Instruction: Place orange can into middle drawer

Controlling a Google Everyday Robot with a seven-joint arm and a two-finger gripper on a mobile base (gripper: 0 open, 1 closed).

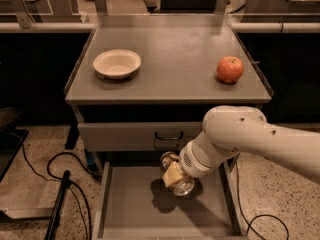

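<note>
The orange can [181, 185] is held in my gripper [172, 173], tilted, with its shiny silver end facing down and forward. It hangs just above the grey floor of the open middle drawer [131, 204], near the drawer's centre, and casts a shadow on the floor. My white arm [250, 139] reaches in from the right, over the drawer's right side. The fingers are closed around the can's body.
A closed grey drawer front with a black handle [168, 135] sits just above the open drawer. On the cabinet top are a white bowl [117, 63] at left and a red-orange apple [230, 69] at right. Black cables [60, 171] lie on the floor at left.
</note>
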